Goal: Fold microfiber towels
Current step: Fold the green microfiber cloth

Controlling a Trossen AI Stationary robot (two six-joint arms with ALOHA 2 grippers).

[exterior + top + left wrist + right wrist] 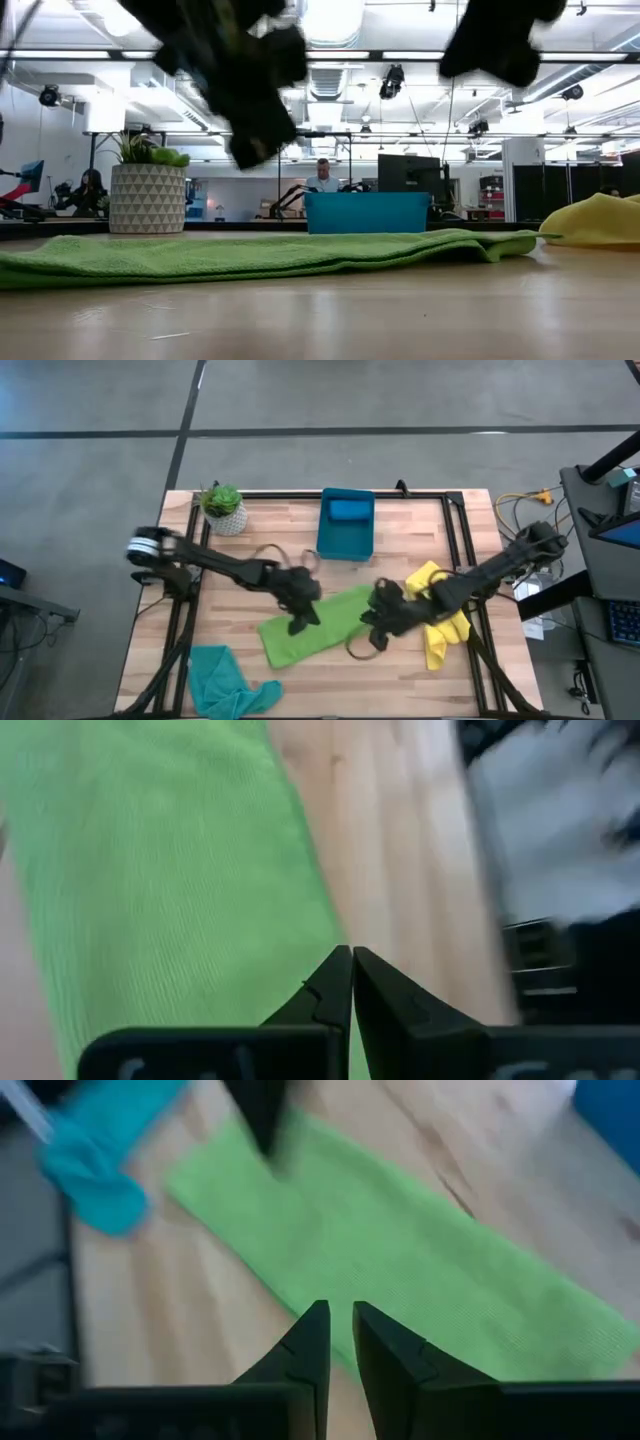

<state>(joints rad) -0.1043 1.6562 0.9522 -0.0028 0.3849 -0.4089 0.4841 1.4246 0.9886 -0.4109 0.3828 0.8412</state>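
Lime green towel (315,627) lies flat on the wooden desk (270,525), folded into a long strip running diagonally near desk centre. Left end effector (299,622) hangs above the strip's left half, fingers (330,995) pressed together, nothing between them. Right end effector (372,628) hangs above the strip's right end; fingers (312,1342) nearly together with a thin gap, empty. Low view shows both raised clear of the cloth.

Yellow towel (437,615) is bunched at the right side, partly under the right arm. Teal towel (225,680) is crumpled at the front-left corner. Blue towel (348,510) sits inside the teal-blue bin (345,545) at the back centre. Potted plant (223,508) stands at the back-left corner. Low view: a person (322,176) in the room behind the bin, another (88,190) at far left.
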